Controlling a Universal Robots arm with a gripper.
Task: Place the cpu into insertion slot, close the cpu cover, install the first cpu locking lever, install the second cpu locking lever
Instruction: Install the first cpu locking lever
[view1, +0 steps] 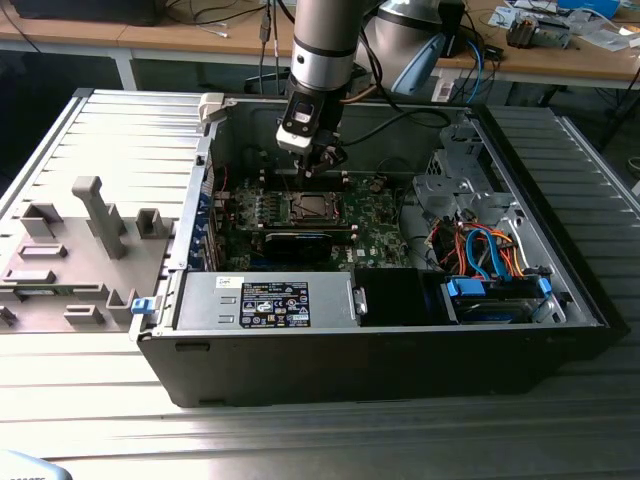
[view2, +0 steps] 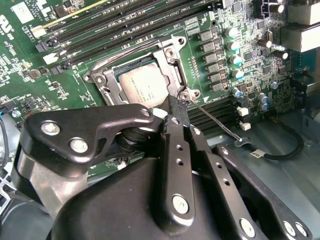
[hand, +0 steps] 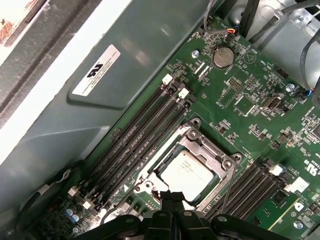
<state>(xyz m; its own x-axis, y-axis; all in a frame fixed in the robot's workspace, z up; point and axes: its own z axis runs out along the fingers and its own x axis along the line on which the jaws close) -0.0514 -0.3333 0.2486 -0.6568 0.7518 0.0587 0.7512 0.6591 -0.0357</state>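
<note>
The cpu (view2: 142, 87) lies deep inside the open computer case (view1: 400, 360), which rests on its side so that the arm can reach straight down onto the green motherboard (hand: 250, 100). The board lies flat on the case floor, with the long black memory slots (hand: 145, 135) running beside the insertion slot (view1: 295, 205). The chip is seated in that slot with its silvery-tan top facing up. The cpu cover (hand: 200, 145) appears to lie flat over it, framing the metal top through its square window, so the placing and the closing look done.

A thin wire locking lever (view2: 215, 122) runs from the corner of the socket out across the board and ends in a small hook. It seems to stand free of its catch, which would leave the cover not yet clamped.

The gripper (view2: 172, 107) hangs over the socket, its fingers (hand: 167, 200) pressed together into one narrow tip with nothing visible between them. That tip sits at the socket's corner, just beside the root of the lever and the screw there. The chip lies just beyond the tip, near but not touched. I judge the narrow tip suits pushing the wire rather than pinching it.
</note>
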